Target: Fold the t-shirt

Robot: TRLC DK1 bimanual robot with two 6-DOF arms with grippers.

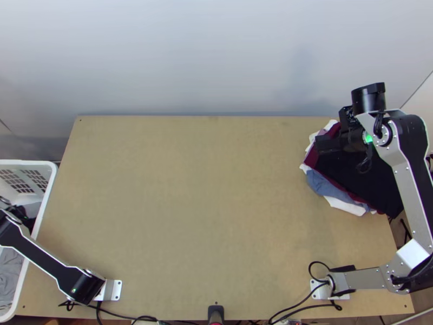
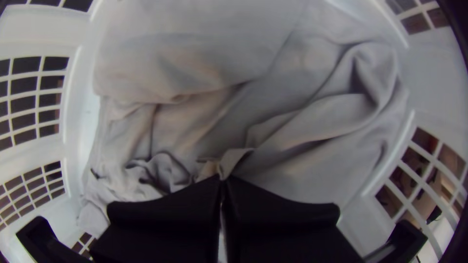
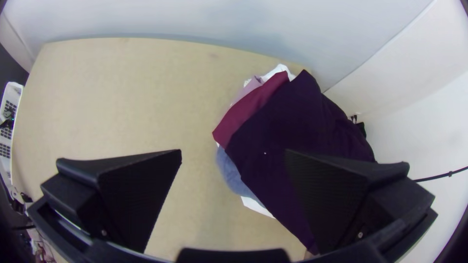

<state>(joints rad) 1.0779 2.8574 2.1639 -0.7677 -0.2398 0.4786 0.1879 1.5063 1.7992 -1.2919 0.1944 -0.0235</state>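
Note:
In the top view my left gripper point(image 1: 21, 212) is down in the white basket at the left. The left wrist view has this gripper point(image 2: 223, 181) shut on a small raised fold of light grey cloth point(image 2: 302, 122), which lies bunched in the basket; whether it is a t-shirt I cannot tell. Over the cloth pile at the table's far right is my right gripper point(image 1: 331, 143). Seen from its own wrist, the right gripper point(image 3: 234, 158) stands open, nothing between its fingers.
White basket point(image 1: 47, 190) beside the table's left edge. Stacked garments, black point(image 1: 360, 176) on top with maroon, blue and white beneath, lie at the back right. Bare wood point(image 1: 189, 189) spans the table's middle. Cables run along the near edge.

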